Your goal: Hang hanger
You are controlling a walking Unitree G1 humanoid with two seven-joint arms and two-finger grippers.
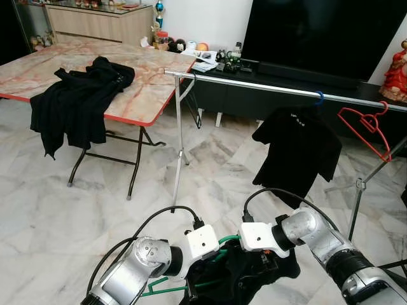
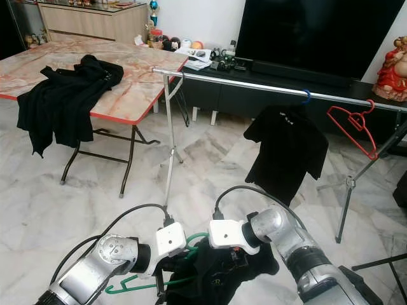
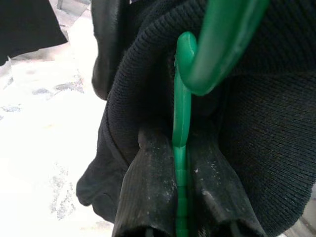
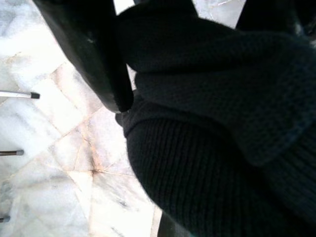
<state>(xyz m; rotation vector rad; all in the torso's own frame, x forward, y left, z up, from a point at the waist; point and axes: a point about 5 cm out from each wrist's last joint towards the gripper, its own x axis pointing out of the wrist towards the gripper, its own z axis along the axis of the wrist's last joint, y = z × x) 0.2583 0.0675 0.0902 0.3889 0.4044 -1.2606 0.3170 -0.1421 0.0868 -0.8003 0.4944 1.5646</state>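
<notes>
Clothes rail point(image 1: 267, 86) spans the marble floor point(image 1: 57, 210), well ahead. Black garment point(image 1: 245, 273) hangs low between both arms. Left claw point(image 3: 180, 197) clamps the green hanger point(image 3: 181, 118). Right claw point(image 4: 163, 98): cannot tell its state.

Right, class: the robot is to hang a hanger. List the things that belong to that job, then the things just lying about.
Belongs to the job:
green hanger
black garment on it
left gripper, clamped on the hanger
right gripper, at the garment
clothes rail

Just lying about:
red hanger
hung black shirt
table
black clothes on it
television
</notes>
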